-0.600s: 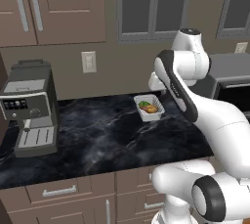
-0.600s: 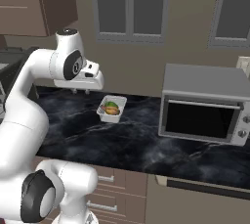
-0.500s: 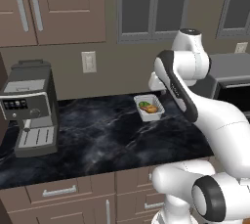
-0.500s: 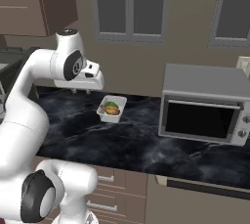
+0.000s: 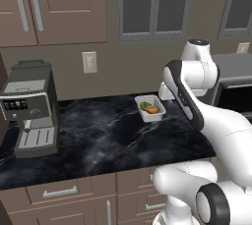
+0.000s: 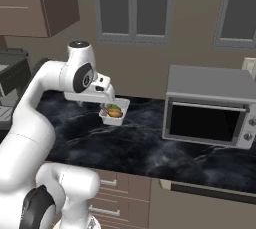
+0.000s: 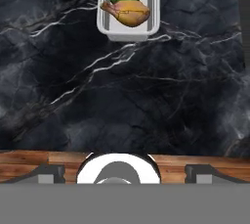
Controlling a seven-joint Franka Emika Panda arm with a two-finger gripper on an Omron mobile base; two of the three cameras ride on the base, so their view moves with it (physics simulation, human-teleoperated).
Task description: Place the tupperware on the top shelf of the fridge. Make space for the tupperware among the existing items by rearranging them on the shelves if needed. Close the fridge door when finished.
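The tupperware [image 5: 150, 108] is a small white tray with green and orange food, resting on the black marble counter [image 5: 98, 130] near the back wall. My gripper [image 6: 107, 103] hangs just above and in front of it, pointing down. In the hand view the tupperware [image 7: 128, 8] lies at the top, well beyond my gripper [image 7: 124, 173], whose fingertips [image 7: 48, 173] stand far apart with nothing between them. The fridge, its door, top shelf and existing items are out of view.
A coffee machine [image 5: 29, 106] stands at the counter's left end and a grey microwave [image 6: 210, 108] at its right. Wall cabinets and a window hang above. Drawers [image 5: 59, 192] run below the counter's front edge.
The arm has sunk a little lower over the counter near the tupperware. The tupperware has not moved.
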